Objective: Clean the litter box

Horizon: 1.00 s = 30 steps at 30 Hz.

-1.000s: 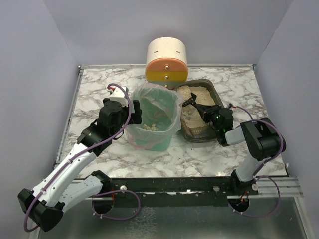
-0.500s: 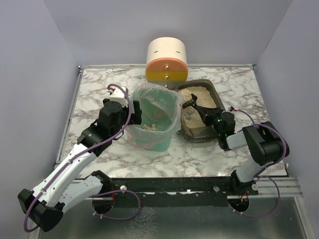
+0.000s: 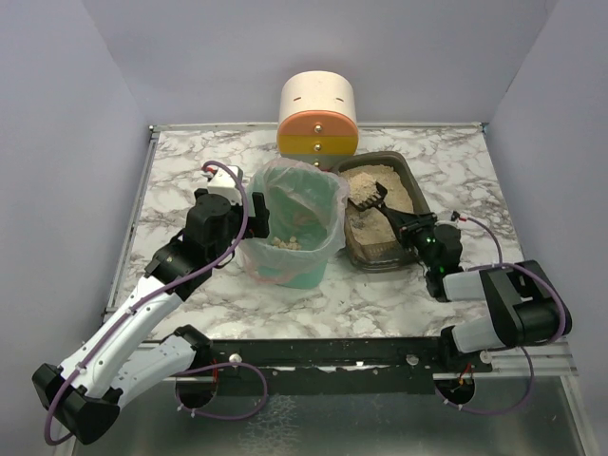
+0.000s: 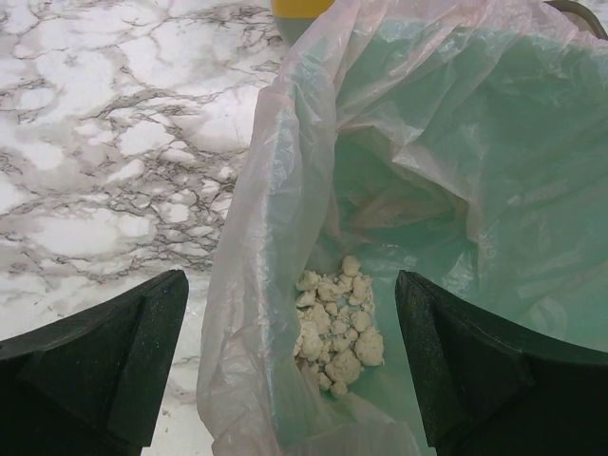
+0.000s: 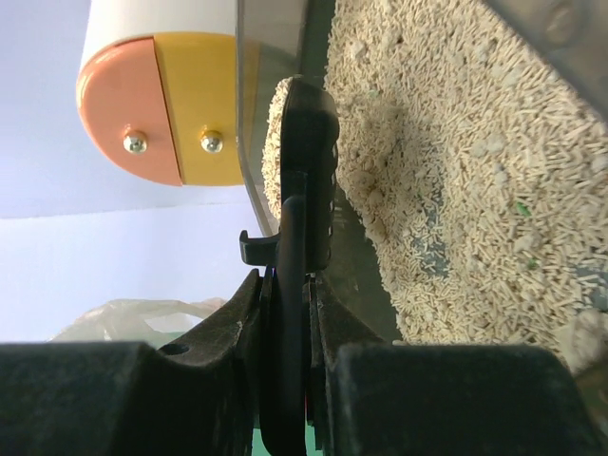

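Note:
The litter box [image 3: 381, 263] is a dark grey tray with beige litter, right of the green bin. It also shows in the right wrist view [image 5: 456, 161]. My right gripper [image 3: 416, 230] is shut on the handle of a black scoop [image 3: 369, 197], and the scoop's head lies over the litter by the box's left wall. In the right wrist view the scoop [image 5: 309, 161] stands edge-on between my shut fingers, where the right gripper [image 5: 285, 285] clamps it. My left gripper [image 3: 256, 215] is open at the bin's left rim. In the left wrist view the left gripper [image 4: 290, 285] straddles the bag's edge.
The green bin [image 3: 291, 249] with a clear bag liner [image 4: 285, 190] holds several pale clumps [image 4: 337, 328]. A cream, orange and yellow cylinder [image 3: 317, 119] stands behind the bin and the box, and also shows in the right wrist view [image 5: 161, 104]. Marble tabletop [image 3: 180, 180] lies to the left.
My right arm has drawn back towards the near right, and the scoop's head has shifted slightly right over the litter. The left arm has not moved.

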Available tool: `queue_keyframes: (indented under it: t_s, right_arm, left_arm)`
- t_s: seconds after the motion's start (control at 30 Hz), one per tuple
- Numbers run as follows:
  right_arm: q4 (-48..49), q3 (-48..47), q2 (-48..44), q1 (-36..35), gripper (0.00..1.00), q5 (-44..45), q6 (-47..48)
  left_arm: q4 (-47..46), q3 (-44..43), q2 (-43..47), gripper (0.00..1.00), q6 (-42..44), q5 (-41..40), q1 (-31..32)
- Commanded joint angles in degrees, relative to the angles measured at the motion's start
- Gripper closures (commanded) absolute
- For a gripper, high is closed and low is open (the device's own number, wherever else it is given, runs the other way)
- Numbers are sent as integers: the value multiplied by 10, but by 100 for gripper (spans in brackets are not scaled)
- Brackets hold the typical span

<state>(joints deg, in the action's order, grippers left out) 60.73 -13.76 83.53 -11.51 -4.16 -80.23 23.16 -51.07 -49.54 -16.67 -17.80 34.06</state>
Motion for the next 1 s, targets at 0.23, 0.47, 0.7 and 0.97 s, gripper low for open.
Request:
queue_keyframes:
  t_s: [0.23, 0.47, 0.7, 0.97]
  right_arm:
    - [-12, 55, -98, 55, 99, -12, 10]
    - [-62, 79, -187, 86, 99, -48, 14]
    - [-101, 64, -243, 112, 99, -108, 13]
    - [-121, 56, -274, 149, 99, -172, 3]
  left_arm:
    - [-7, 9, 16, 1, 1, 4, -4]
    - [-6, 10, 21, 1, 1, 2, -4]
    - [-7, 10, 21, 1, 0, 2, -4]
    - [-7, 9, 22, 1, 0, 5, -4]
